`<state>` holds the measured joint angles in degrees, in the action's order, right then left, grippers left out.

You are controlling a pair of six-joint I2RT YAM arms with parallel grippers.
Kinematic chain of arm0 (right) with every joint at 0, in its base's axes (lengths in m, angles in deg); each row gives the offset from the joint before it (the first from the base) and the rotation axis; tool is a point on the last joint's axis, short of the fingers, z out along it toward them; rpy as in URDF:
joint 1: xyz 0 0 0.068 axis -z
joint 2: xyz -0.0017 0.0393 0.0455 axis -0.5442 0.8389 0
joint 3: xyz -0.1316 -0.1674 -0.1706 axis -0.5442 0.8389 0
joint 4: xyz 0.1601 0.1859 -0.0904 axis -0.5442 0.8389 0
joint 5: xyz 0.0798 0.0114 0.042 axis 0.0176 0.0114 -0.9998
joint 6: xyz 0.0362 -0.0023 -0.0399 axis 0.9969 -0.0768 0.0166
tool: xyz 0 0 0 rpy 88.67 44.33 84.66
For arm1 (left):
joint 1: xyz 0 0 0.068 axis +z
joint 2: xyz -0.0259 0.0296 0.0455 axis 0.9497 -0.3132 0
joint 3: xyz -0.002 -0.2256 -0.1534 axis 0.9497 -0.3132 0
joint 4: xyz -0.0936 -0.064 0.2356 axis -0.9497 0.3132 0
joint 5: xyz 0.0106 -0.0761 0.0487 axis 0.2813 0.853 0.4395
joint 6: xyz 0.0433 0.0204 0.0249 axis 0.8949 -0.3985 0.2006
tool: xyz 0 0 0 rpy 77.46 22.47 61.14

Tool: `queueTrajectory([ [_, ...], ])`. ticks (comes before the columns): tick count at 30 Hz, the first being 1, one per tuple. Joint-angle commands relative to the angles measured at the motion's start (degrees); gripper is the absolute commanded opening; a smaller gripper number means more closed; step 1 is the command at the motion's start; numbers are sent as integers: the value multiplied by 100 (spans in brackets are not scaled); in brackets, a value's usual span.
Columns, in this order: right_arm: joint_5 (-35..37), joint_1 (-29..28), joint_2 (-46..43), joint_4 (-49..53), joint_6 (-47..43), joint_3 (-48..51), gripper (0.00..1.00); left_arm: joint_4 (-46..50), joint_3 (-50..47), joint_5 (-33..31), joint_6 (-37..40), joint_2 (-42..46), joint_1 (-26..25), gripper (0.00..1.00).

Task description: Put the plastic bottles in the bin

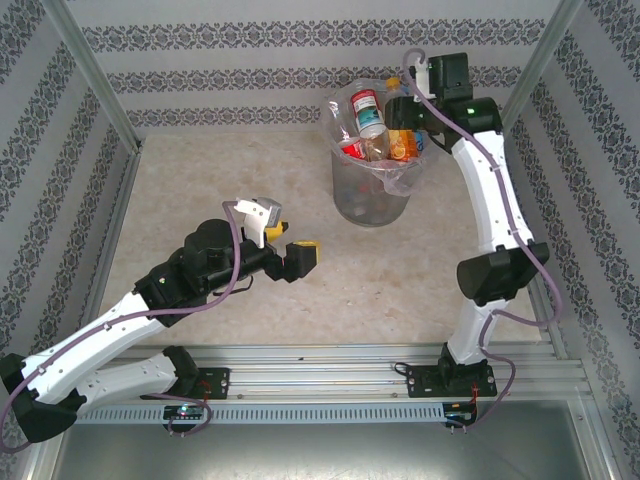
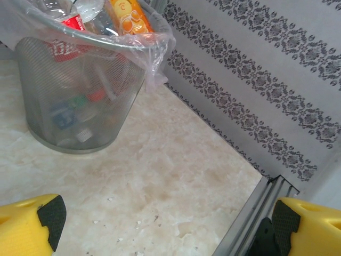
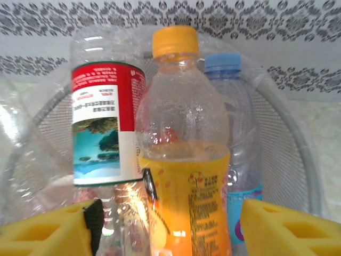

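The bin is a grey mesh bucket lined with a clear bag, standing at the back of the table, centre right. Several plastic bottles stand packed in it and stick out above its rim. Among them are a red-labelled bottle and an orange-labelled one. My right gripper hangs over the bin's right rim. In the right wrist view the orange bottle stands between its yellow fingers, with a gap on each side; the gripper is open. My left gripper is open and empty, high over the table in front of the bin.
The left wrist view looks past the bin to the patterned right wall and the metal rail at its foot. A blue-capped bottle stands behind the orange one. Patterned walls close in the table on three sides.
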<state>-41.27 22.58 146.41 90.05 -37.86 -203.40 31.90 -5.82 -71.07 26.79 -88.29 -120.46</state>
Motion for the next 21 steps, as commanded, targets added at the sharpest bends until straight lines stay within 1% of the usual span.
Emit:
queueTrajectory([
  [1,-37,-94,-597,-142,-65,199,76,239,182,-171,205,11,-51,100],
  [5,-203,-143,-1183,-396,-94,710,92,354,282,-266,293,-37,-51,100],
  [7,-313,-200,-1557,-623,-135,1125,97,465,359,-344,352,-94,-51,100],
  [9,-437,-277,-1971,-912,-182,1652,98,600,425,-500,397,-153,-51,100],
  [12,-424,-419,-2689,-1474,-166,2616,98,812,495,-767,443,-258,-53,100],
  [14,-195,-488,-3147,-1849,-86,3216,98,836,483,-854,504,-252,-47,100],
  [18,-138,-532,-3926,-2060,-24,4169,98,897,474,-827,728,-215,-51,100],
  [21,58,-509,-4438,-2076,137,4834,98,1146,502,-1132,819,-277,-51,100],
])
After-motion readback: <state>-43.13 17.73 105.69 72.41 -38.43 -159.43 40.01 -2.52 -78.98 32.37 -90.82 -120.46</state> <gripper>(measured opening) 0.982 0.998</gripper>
